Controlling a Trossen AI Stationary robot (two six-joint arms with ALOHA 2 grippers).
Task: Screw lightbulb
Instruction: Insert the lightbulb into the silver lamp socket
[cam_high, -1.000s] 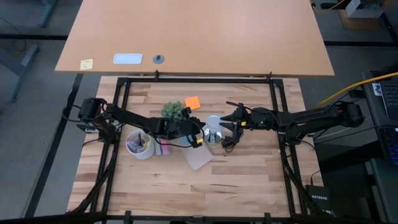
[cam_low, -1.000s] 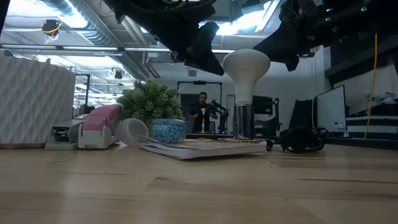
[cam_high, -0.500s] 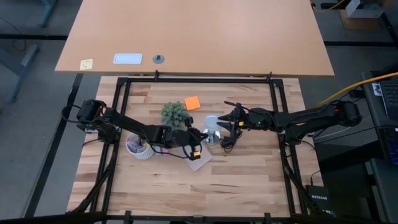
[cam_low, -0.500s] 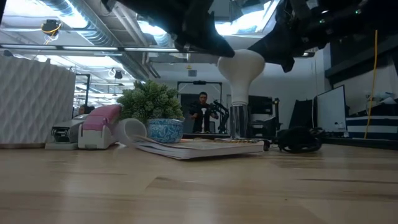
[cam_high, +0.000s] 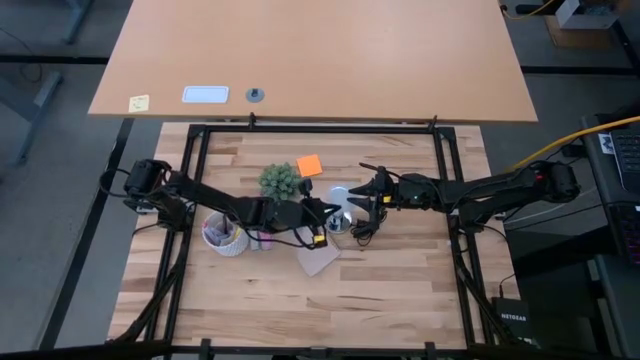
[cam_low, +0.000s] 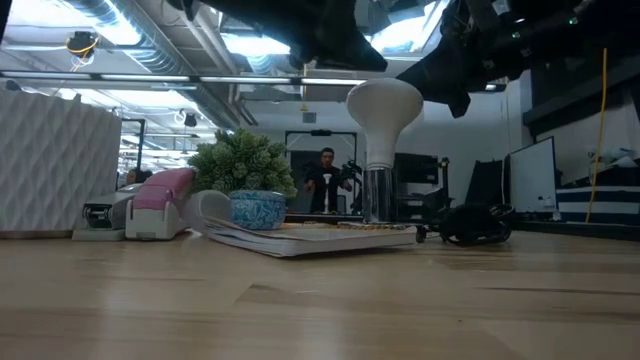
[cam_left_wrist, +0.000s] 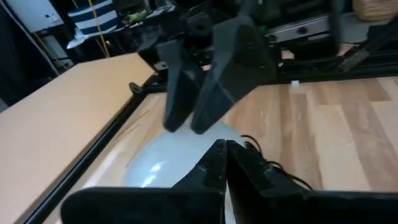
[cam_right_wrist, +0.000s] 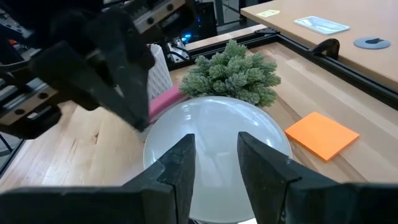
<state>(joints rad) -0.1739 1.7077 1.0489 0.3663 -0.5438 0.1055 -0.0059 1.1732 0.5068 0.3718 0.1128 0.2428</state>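
Lightbulb (cam_low: 384, 110) top visible between both grippers' dark jaws overhead.

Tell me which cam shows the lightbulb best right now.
Low view: the lightbulb stands upright in full profile, white globe over its neck. The high view catches only the globe top between both arms. The right wrist view shows the dome close behind that arm's fingers; the left wrist view shows a blurred patch.

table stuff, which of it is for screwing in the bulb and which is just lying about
For the job:
- frosted white pear-shaped lightbulb, upright
- shiny silver socket under it
- left gripper, shut, beside the bulb
- right gripper, open, over the bulb

Lying about:
- small green plant
- orange sticky note
- flat notebook
- white ribbed cup
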